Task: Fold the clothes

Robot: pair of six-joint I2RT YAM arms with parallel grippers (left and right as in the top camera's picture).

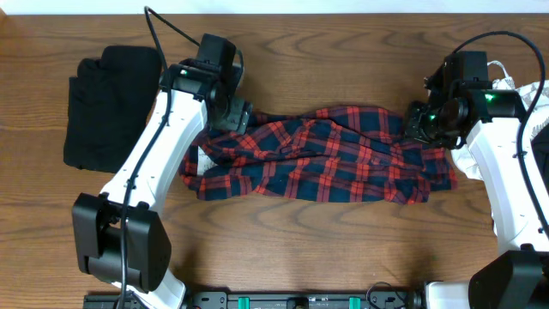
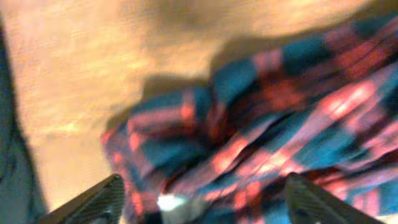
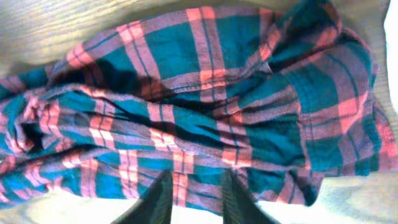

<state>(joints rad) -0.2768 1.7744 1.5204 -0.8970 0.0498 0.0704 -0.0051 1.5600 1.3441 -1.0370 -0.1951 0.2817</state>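
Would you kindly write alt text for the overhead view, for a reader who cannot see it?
A crumpled red-and-navy plaid shirt lies across the middle of a wooden table, the left gripper at its left end and the right gripper at its right end. A black garment lies farther left, apart from the shirt.

Plaid shirt [image 1: 317,159] showing soft matt woven cloth; table [image 1: 343,51] showing smooth grained wood; black garment [image 1: 103,112] looking matt cloth.

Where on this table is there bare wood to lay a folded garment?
The table is bare in front of the plaid shirt, along the near edge, and behind it, along the far edge. Crowded: left gripper beside the black garment, right gripper by the white garment.
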